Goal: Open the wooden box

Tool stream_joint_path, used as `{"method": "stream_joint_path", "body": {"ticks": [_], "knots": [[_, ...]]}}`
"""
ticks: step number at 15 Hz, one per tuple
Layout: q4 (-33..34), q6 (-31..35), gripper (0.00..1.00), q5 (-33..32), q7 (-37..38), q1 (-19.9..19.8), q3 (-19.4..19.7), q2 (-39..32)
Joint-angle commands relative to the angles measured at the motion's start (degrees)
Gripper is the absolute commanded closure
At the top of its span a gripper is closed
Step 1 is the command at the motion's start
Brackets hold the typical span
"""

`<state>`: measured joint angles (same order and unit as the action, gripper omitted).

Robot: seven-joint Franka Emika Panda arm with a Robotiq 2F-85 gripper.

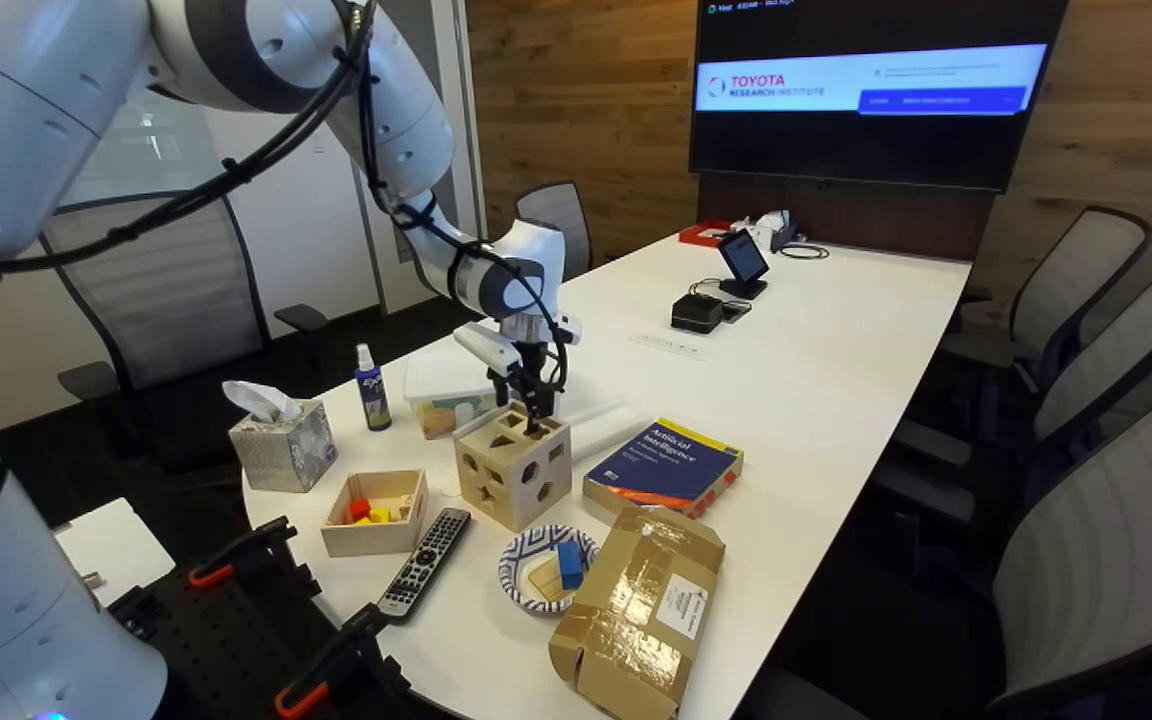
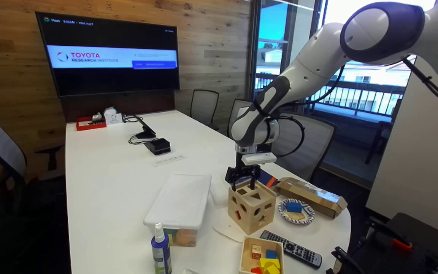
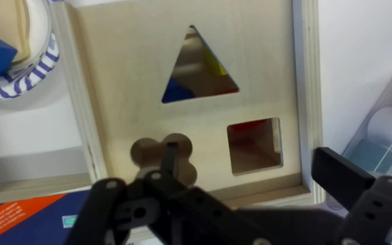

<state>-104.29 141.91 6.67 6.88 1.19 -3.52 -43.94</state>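
Box [image 1: 513,485] on counter [image 1: 816,340], upright, top panel [image 3: 124,102] on. Pincer [image 2: 243,186] at its top, fingers [image 3: 170,163] spread wide: one at clover hole [image 3: 145,151], depth unclear; the other by a side rim [image 3: 313,85]. Colored pieces [image 3: 179,91] show through triangle hole [image 3: 196,73]. In an exterior view: tray [image 1: 372,541] of blocks [image 1: 360,509] left of box, remote [image 1: 426,562] beside tray, plate [image 1: 513,567] with blue block [image 1: 570,566] on near side, carton [image 1: 626,630] right of plate, book [image 1: 671,465] right of box. Tub [image 1: 446,372] far-left of box; spray bottle [image 1: 373,395] and tissue box [image 1: 281,455] further left. Screen [image 1: 866,140] on far wall [image 1: 576,100].
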Motion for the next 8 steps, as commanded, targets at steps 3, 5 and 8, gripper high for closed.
{"method": "stream_joint_path", "body": {"ticks": [3, 5, 8], "knots": [[-1.26, -1.73, 0.0, 2.9, -0.04, -0.54, -0.28, -0.6], [-2.11, -1.68, 0.0, 3.58, -0.2, -0.89, -0.41, -0.38], [-3.62, -2.56, 0.0, 4.89, -0.28, -1.52, -0.66, 0.45]]}}
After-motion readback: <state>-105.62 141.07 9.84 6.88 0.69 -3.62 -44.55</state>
